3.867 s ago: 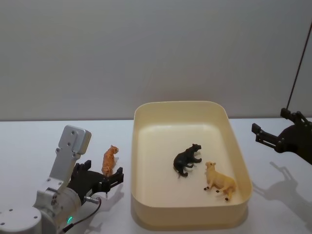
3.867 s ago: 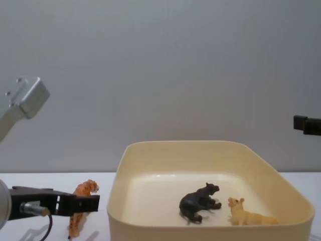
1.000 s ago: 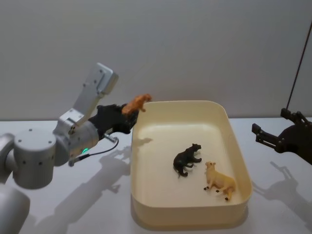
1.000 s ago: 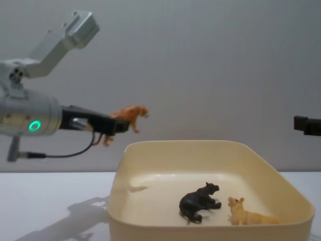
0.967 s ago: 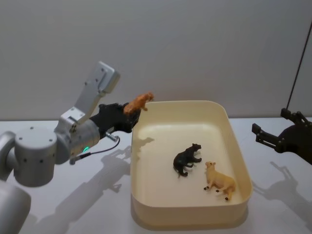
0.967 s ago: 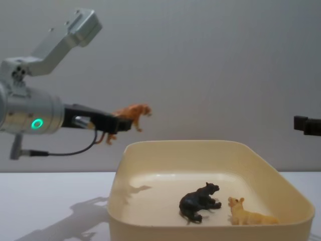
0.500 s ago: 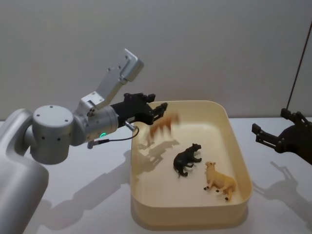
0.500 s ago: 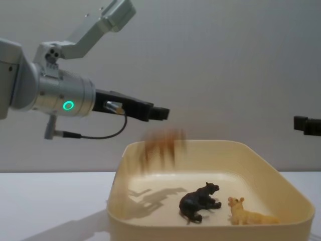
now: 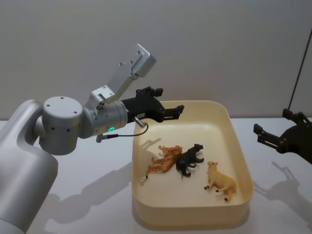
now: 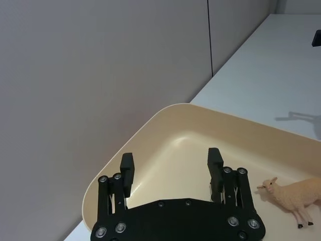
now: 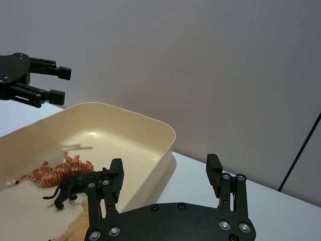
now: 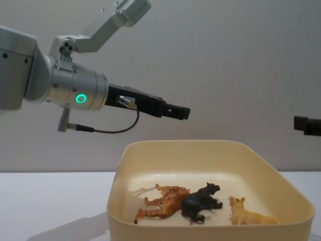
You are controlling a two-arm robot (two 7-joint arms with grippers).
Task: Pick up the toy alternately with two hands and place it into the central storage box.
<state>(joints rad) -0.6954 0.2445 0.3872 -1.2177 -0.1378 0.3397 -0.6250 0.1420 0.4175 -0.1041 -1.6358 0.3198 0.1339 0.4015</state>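
**Tiger dropped, box now holds three**

Since half a second ago our tiger toy [image 9: 164, 160] has gone from mid-fall to lying on its side in the central storage box [image 9: 234, 146], touching the black panther [image 9: 189, 159], the cream lamb [image 9: 219, 181] nearby. Our left gripper [image 9: 170, 111] hangs released over the box's far-left corner. Next we should lift it clear of the rim; our right gripper [image 9: 273, 138], jaws apart, waits past the box's right edge.

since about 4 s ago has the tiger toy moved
Yes. The tiger toy was standing on the table left of the storage box; it now lies on its side inside it, against the black animal. The left gripper hangs open above.
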